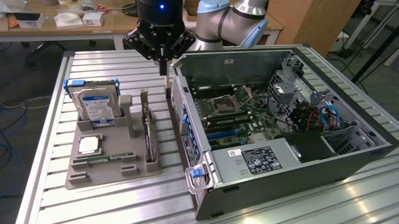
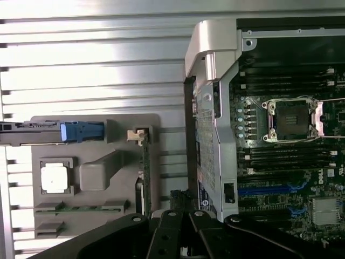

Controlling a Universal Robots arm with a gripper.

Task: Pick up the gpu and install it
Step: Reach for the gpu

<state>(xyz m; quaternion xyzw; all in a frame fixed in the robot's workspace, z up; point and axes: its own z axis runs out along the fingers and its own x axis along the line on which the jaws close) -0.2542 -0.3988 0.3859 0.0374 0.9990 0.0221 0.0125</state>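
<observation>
1. The gpu (image 1: 148,135) is standing on its long edge in a slot of the grey holder (image 1: 100,175) on the surface (image 1: 93,65); the hard drive (image 1: 96,105) is sitting to the exterior view's left of it and the open computer case (image 1: 249,186) to its right.
2. Its long axis is running from near to far, alongside the case's side wall; its flat faces are looking left and right, and its thin top edge is pointing up.
3. The claw (image 1: 163,71) is hanging clenched and empty, above the card's far end and apart from it.
4. The card is looking light and stiff but fragile, with bare parts on its faces; a pinch across its thin top edge, towards the middle, is seeming safest, since an end grip is likely letting it tip.
</observation>
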